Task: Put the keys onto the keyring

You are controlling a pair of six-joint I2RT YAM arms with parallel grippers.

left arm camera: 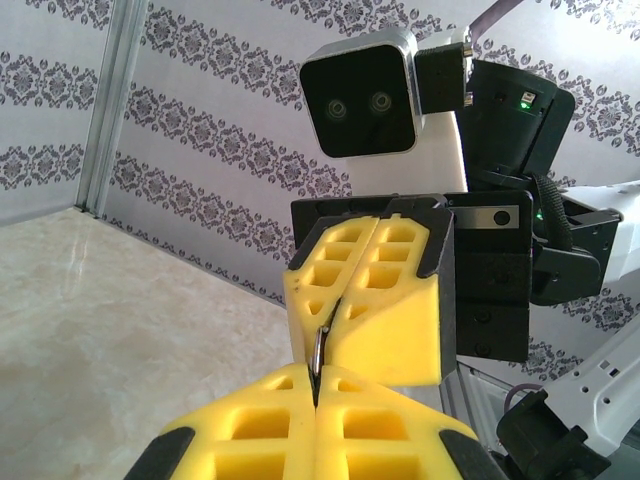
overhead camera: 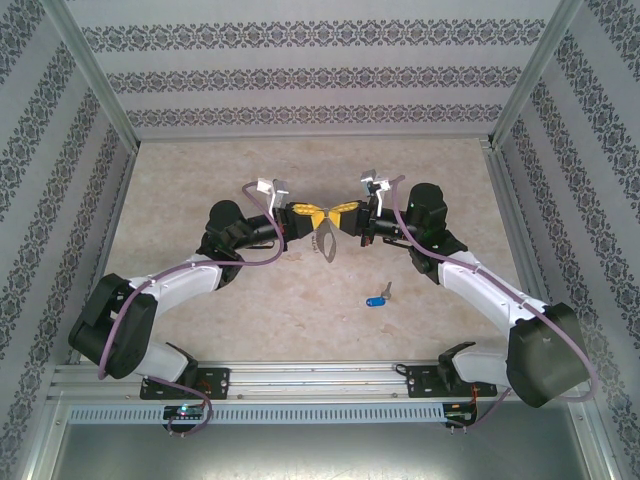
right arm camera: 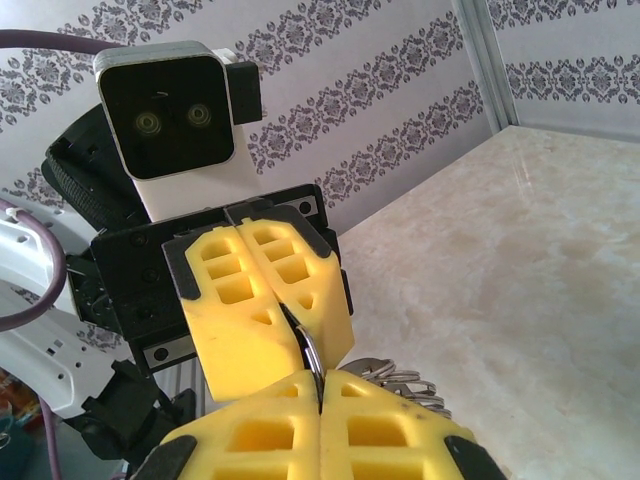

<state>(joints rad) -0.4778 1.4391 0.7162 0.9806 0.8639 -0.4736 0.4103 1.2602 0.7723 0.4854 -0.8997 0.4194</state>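
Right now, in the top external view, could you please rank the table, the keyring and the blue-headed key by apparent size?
1. The table, clearly the largest.
2 and 3. The keyring and the blue-headed key look alike. The keyring hangs nearer the camera, so I leave them unranked.

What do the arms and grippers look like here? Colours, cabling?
Left arm and right arm alike: white links, black joints, a purple cable along each. Left gripper and right gripper: black bodies, yellow fingers with square pockets. Wrist camera: silver case, black face.
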